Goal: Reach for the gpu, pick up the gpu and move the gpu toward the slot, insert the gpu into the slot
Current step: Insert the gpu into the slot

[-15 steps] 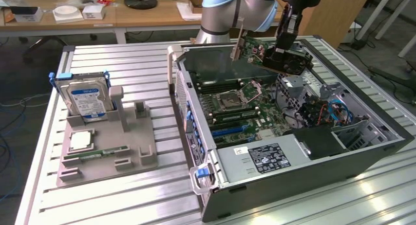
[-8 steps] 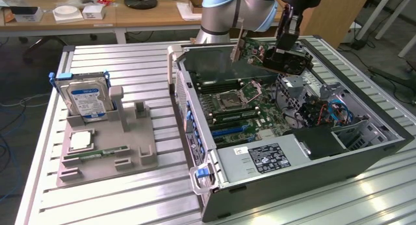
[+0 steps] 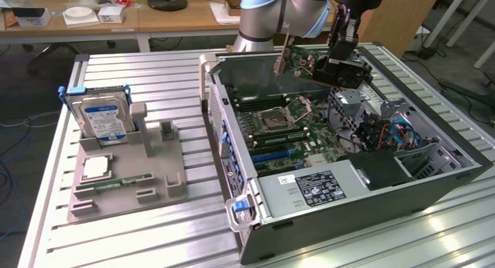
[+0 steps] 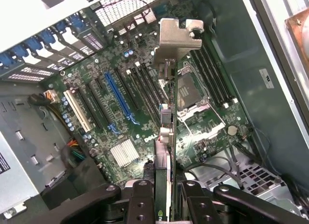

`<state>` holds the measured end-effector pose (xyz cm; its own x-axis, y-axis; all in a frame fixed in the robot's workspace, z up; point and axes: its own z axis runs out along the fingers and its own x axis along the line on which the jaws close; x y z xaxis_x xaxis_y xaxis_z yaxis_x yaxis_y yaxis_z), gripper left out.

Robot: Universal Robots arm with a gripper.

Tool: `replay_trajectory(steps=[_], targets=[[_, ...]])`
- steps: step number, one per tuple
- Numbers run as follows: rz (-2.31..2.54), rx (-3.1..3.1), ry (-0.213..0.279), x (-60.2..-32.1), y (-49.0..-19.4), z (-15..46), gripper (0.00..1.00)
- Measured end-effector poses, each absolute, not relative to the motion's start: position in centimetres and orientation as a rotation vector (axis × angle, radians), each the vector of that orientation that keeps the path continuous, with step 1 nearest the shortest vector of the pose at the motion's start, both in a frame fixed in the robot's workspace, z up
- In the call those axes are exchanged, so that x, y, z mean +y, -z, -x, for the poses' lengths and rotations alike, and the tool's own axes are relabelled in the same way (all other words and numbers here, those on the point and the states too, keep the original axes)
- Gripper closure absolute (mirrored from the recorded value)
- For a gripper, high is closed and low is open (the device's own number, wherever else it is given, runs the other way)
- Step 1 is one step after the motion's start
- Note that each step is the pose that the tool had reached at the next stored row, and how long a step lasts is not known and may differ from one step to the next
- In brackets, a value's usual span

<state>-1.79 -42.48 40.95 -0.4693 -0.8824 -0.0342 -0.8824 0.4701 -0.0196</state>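
Observation:
My gripper (image 3: 323, 69) hangs above the open computer case (image 3: 456, 158), shut on the gpu (image 3: 298, 62), a green card with a silver end bracket. The card is clear of the motherboard (image 3: 309, 131), over the back part of the case. In the wrist view the gpu (image 4: 164, 137) shows edge-on between my gripper's (image 4: 164, 204) black fingers (image 4: 140, 200), its silver bracket (image 4: 176, 38) pointing away from the camera. The slot (image 4: 118, 98), a long blue connector, lies bare on the board off to one side of the card. In the exterior view the slot (image 3: 270, 156) is below the card and to its left.
A processor socket (image 3: 279, 114) and black memory slots (image 4: 212, 79) lie beneath the card. A grey fixture (image 3: 124, 163) on the exterior view's left holds a blue-labelled hard drive (image 3: 104, 114) and a memory stick (image 3: 116, 181). A power supply (image 3: 309, 189) and cables (image 3: 398, 134) fill the case's near end.

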Motion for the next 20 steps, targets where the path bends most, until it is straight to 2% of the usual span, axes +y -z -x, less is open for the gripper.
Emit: replay_trajectory(steps=[20], targets=[[1.871, 2.473, -0.011, -42.50, -40.84, 1.79, 0.74]])
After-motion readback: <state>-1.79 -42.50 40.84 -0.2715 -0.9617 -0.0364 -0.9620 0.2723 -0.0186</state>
